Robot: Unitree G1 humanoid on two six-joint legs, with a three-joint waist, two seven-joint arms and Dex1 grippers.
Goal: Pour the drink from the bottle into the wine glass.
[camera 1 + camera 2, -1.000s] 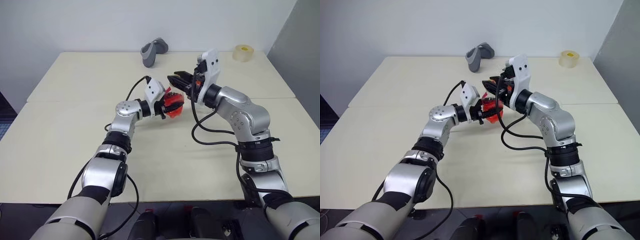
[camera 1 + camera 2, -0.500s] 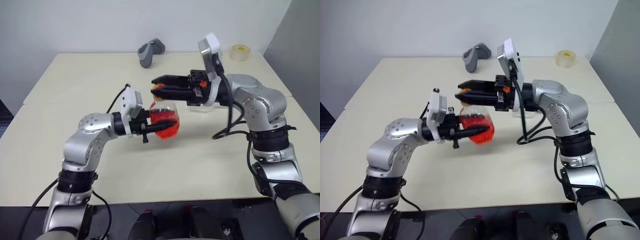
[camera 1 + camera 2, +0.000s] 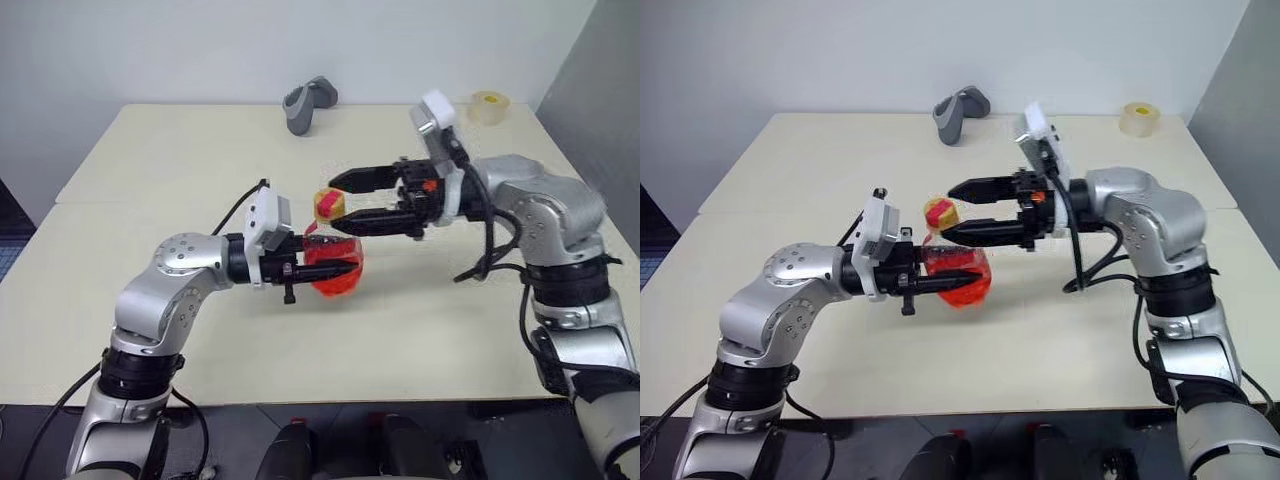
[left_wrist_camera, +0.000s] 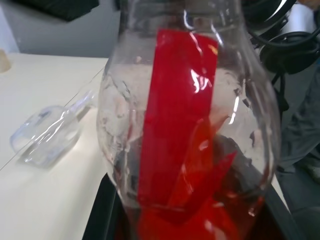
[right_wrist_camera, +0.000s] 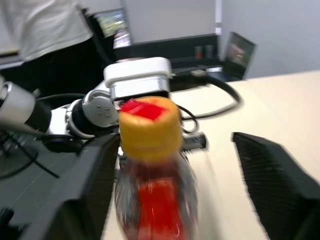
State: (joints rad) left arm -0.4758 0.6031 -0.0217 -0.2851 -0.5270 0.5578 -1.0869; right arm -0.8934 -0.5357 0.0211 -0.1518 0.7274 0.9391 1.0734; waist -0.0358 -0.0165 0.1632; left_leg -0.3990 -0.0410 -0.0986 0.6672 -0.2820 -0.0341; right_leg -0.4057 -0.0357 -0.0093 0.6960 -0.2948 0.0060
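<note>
Over the cream table (image 3: 150,180), the left gripper (image 3: 330,268) stays clamped on the bottle (image 3: 334,262) of red drink (image 3: 335,280), held upright above the tabletop, nearer the robot than a second ago. Beside the bottle's cap (image 3: 329,206), the right gripper (image 3: 345,203) has just spread its fingers wide, one on each side, gripping nothing. The cap is still on, so pouring cannot start; the wine glass (image 4: 47,132) lies on its side well apart from the bottle.
</note>
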